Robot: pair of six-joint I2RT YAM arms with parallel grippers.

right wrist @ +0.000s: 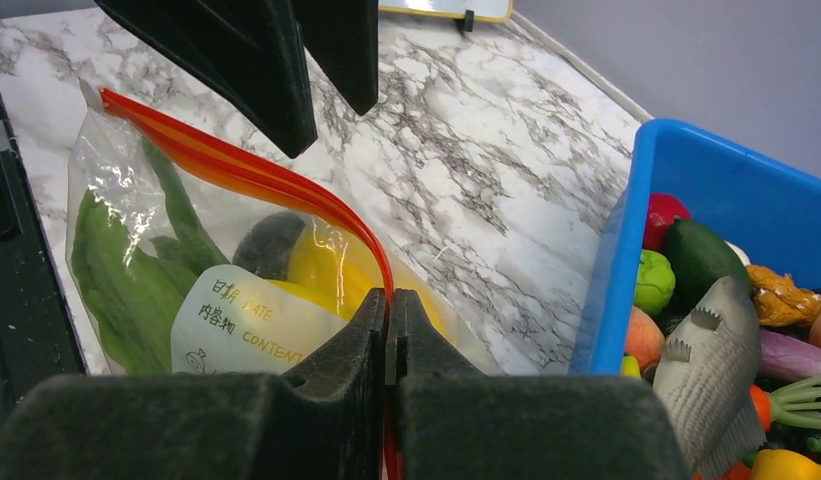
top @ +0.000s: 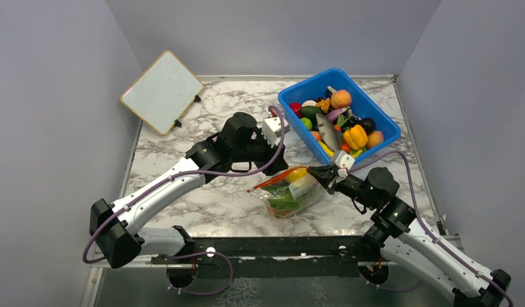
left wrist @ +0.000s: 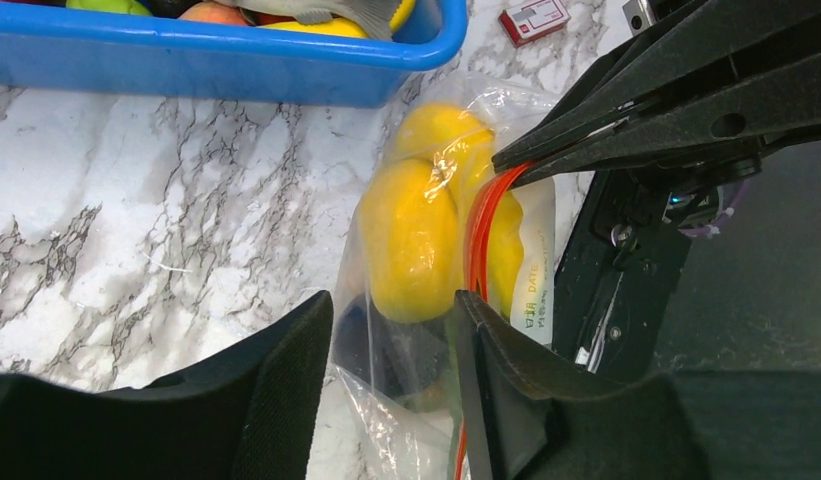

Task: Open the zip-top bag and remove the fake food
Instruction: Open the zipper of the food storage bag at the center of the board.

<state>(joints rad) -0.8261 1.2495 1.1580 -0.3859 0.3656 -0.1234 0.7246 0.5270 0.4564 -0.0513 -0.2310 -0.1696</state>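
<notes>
The right tool (right wrist: 388,296) was clamped fully shut on the red-orange zip strip (right wrist: 236,165) of the zip-top bag (top: 291,195). The bag's mouth was held up at the tool's tips, and its body sagged onto the marble worktop (top: 215,204) just ahead of them. The left tool (left wrist: 393,300) stood with its fingers about half open and gripped nothing. Clear film and yellow fake food (left wrist: 411,235) lay in the gap ahead of its tips, and the strip ran close by one finger, though contact could not be made out. A green leaf (right wrist: 116,270) and a white label (right wrist: 246,325) showed through the plastic, and the blue bin (top: 298,96) of other toys sat just beyond the bag. The mouth appeared sealed. The bag looked light, thin and slippery, likely to crumple or slide out of a loose pinch. The stiffer strip, or the lip of film beside it opposite the right tool's hold, seemed the surest place for the left tool to bite.
</notes>
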